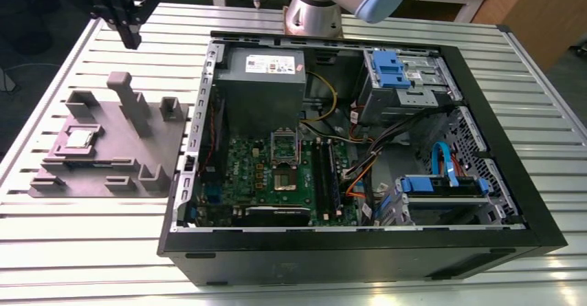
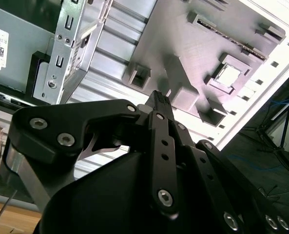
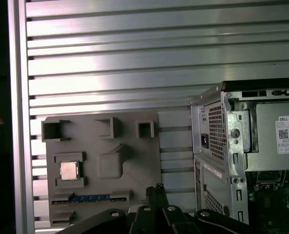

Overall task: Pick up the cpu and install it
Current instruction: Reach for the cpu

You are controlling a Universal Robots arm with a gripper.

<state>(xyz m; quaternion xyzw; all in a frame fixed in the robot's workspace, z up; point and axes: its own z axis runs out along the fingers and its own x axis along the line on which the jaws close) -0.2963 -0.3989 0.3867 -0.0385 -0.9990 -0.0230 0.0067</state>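
The gripper (image 1: 133, 41) hangs high over the far corner of the slatted alu table (image 1: 55, 251). Its fingers are pressed together at the tips w/ nothing pinched between them, and both wrist views agree on that. The cpu (image 1: 80, 138) lies flat, silver top up, in a square recess of the grey fixture plate (image 1: 165, 137). That plate sits on the table just beside the open PC case (image 1: 367, 241), on the exterior view's left of it.

Key relation: the cpu isn't under the tips. In the exterior view it's well below them in frame and a bit to the exterior view's left, w/ the gripper out past the plate's far edge. In the first wrist view the cpu (image 3: 68, 170) sits in the part of the plate away from the case, while the tips line up approx w/ the plate edge nearer the case. The chip is square, so no long axis; its sides run parallel w/ the plate edges. A tall post (image 1: 124, 93) rises from the plate btw gripper and chip.

The socket (image 1: 284, 156) on the green motherboard (image 1: 243, 175) is inside the case, well apart from the cpu.

Hard to tell: any corner mark on the cpu, and whether the socket latch is up. A blue strip (image 3: 90, 197) at the plate edge is too unclear to name. The gripper's own linkages block part of the plate in both wrist views
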